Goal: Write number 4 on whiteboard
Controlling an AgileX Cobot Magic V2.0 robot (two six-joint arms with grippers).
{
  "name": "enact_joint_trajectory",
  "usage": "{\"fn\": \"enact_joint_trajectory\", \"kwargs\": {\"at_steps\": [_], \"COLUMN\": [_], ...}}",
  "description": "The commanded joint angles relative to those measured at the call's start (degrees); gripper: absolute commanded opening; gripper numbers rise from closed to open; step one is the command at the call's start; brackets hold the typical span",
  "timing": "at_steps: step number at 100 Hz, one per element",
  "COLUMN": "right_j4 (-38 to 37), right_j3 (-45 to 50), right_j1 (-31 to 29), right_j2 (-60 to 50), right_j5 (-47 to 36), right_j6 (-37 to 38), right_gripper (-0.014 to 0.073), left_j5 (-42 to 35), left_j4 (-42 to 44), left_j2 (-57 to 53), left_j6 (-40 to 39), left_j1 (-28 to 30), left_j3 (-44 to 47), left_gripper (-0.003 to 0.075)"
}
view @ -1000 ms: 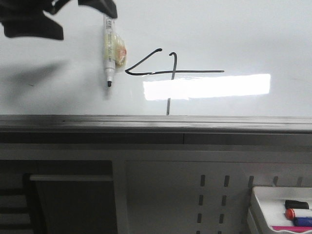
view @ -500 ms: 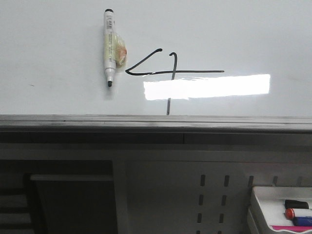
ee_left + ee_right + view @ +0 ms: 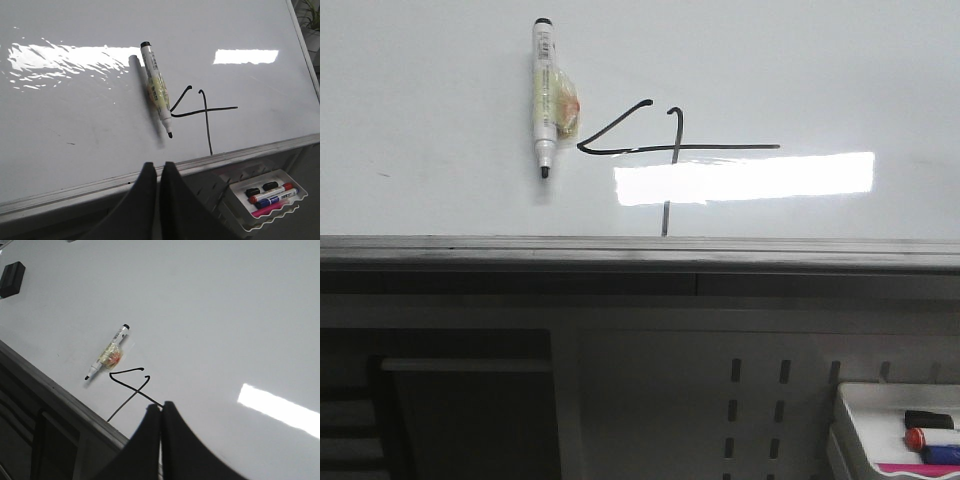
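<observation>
The number 4 (image 3: 665, 148) stands in thin black strokes on the whiteboard (image 3: 820, 70), also in the left wrist view (image 3: 204, 109) and right wrist view (image 3: 131, 382). A white marker (image 3: 546, 95) with a yellow wrap lies on the board just left of the 4, tip toward the rail; it shows in the left wrist view (image 3: 156, 87) and right wrist view (image 3: 106, 358). My left gripper (image 3: 155, 166) is shut and empty, back over the board's rail. My right gripper (image 3: 161, 406) is shut and empty above the board, near the 4's horizontal stroke. Neither gripper shows in the front view.
The grey edge rail (image 3: 640, 250) runs along the board's near side. A small white tray (image 3: 270, 197) with several markers hangs below the rail at the right. A black eraser (image 3: 11, 277) sits on the far part of the board.
A few seconds ago the left gripper was over the marker's top at the upper left of the front view. It has since let go and pulled out of that view; the marker stays put.
</observation>
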Motion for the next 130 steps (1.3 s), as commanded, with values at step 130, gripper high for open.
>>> {"fn": "enact_joint_trajectory", "kwargs": {"at_steps": [130], "right_j4": [-0.63], "right_j3": [-1.27], "right_j1": [-0.37], "right_j2": [0.76], "right_j5": [-4.98], "right_j6": [-0.11], "right_gripper": [-0.0064], "left_j5": [25.10], "left_j4": [93.53], "left_j2": [-23.76], "left_j6": [-78.57], "left_j1": [41.73], "left_j3": [16.06], "left_gripper": [-0.0020]}}
